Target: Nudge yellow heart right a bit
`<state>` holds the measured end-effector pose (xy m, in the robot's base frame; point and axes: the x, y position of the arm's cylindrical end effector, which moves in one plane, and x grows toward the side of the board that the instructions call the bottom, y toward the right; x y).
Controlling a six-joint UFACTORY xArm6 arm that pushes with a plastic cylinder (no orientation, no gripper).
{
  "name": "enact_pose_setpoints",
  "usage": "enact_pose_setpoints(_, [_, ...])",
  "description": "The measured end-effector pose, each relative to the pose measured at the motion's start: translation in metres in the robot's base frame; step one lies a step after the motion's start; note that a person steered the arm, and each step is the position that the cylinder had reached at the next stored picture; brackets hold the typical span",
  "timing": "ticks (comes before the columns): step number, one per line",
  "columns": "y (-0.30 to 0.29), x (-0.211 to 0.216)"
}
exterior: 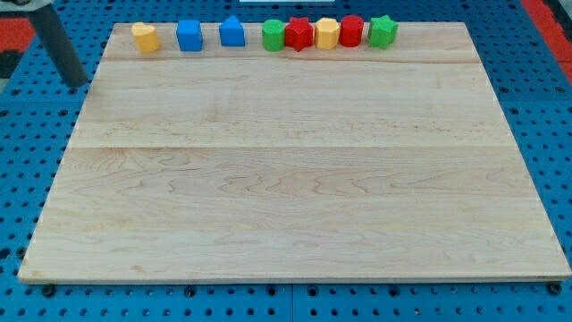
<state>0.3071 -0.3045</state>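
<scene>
Along the view's top edge of the pale wooden board (295, 179), eight small blocks are sitting in a row. Farthest to the view's left is lying the yellow heart (146, 37), standing apart from its neighbours. To its right are sitting a blue cube (189, 36) and then a blue house-shaped block (231, 32), each with a gap between. Further right, five blocks are crowding together, touching or nearly so: a green cylinder (273, 36), a red star (298, 34), a yellow hexagon (327, 33), a red block (351, 30) whose shape I cannot make out, and a green star (382, 31). My rod is leaning in from the view's top left corner, and my tip (79, 87) is resting just off the board's left edge, over the blue perforated table (27, 152), below and left of the yellow heart and well apart from it. It is touching no block, and having no fingers, it is holding nothing. Light is glaring faintly off the board's long grain, and the blue table is surrounding the board on all sides.
</scene>
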Motion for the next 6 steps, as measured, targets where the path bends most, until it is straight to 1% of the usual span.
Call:
enact_pose_setpoints(1, [0.001, -0.055])
enact_pose_setpoints(2, [0.001, -0.065])
enact_pose_setpoints(3, [0.024, -0.075])
enact_pose_setpoints(5, [0.058, -0.116])
enact_pose_setpoints(6, [0.077, -0.116])
